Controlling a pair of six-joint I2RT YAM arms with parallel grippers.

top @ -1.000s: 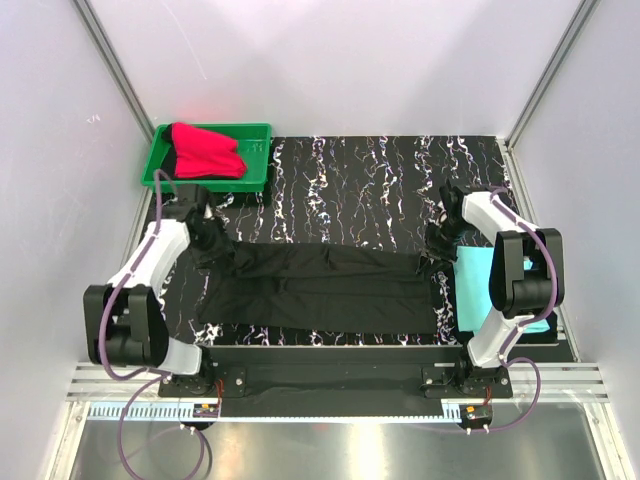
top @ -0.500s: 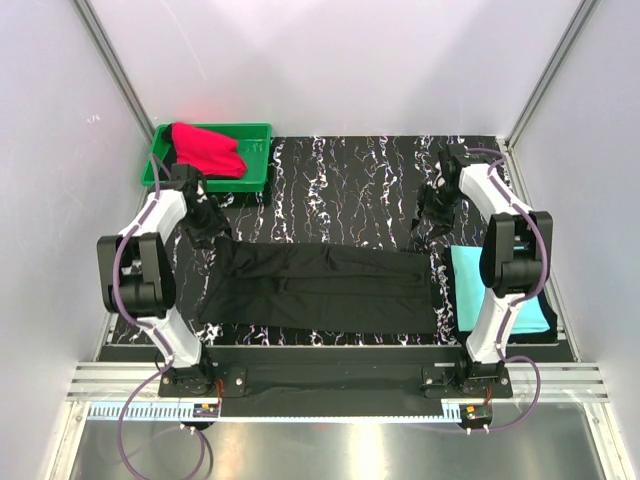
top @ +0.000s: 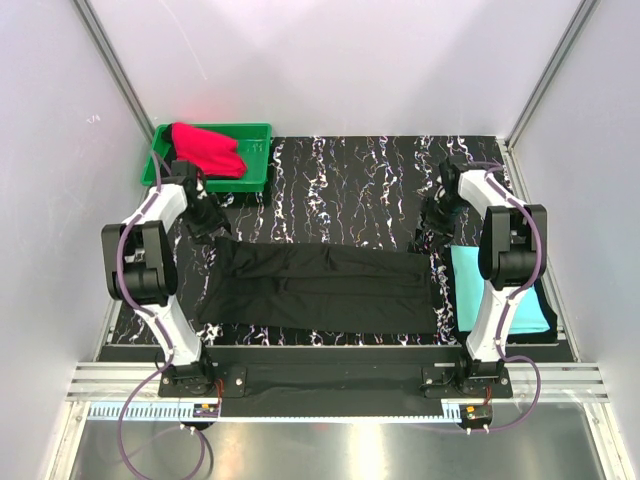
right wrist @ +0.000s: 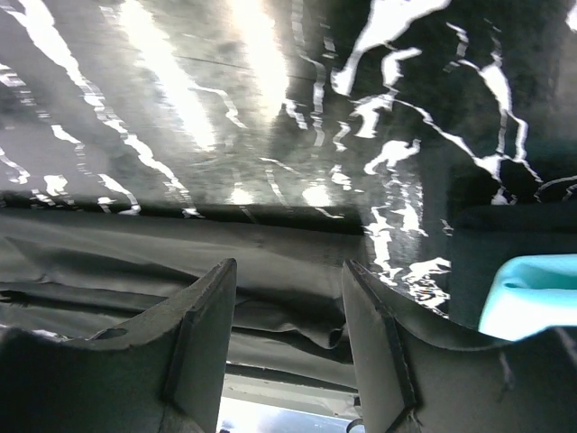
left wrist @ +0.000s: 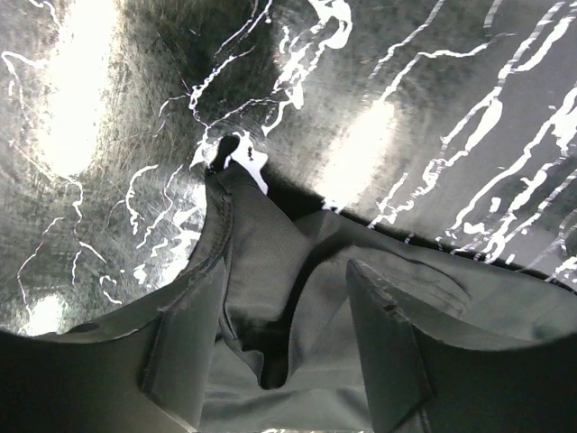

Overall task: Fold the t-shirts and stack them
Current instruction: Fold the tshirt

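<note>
Top external: flat black t-shirt point(top: 320, 288)

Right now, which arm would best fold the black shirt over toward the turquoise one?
Likely the left: the left gripper, open, is at the left end of the black shirt, away from the turquoise shirt, which lies beside the right gripper.

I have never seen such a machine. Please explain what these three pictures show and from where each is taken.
Two robot arms are bolted to a marbled table. The wide picture looks down from above: left arm, right arm. The other two come from cameras on each wrist, looking past the jaws. A black shirt lies on the table, a turquoise shirt at the right, a red shirt in a green tray. Both jaws stand open near the black shirt's far corners, holding nothing.
</note>
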